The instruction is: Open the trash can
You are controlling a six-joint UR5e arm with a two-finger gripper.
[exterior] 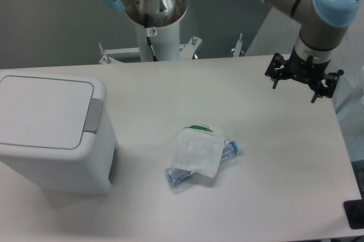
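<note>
White boxy trash can (54,134) sits at the tabletop's left edge, lid flat and shut, grey push tab (94,115) on its right side facing the table's middle. Robot gripper (302,78) hangs above the far right corner, well apart from the bin, nothing between its fingers; they stand spread wide, approx. fully.

Near the front-centre lies a small clear plastic bag (197,152) w/ a green strip, resting over a crushed clear bottle (227,152); both are loose and light.

Risks, as a judgement: the arm must cross most of the tabletop to reach the tab. A low path could sweep the bag and bottle aside. Pressing off the tab, e.g. on the lid's flat panel, prob. won't release the catch. A sideways shove rather than a downward press could slide or tip the bin, since nothing braces it.

Surface: plain pale tabletop (273,156), matte. Room: grey wall behind, white robot pedestal (156,31) at the far edge, a dark object (355,213) at the front right corner, too cropped to identify.
</note>
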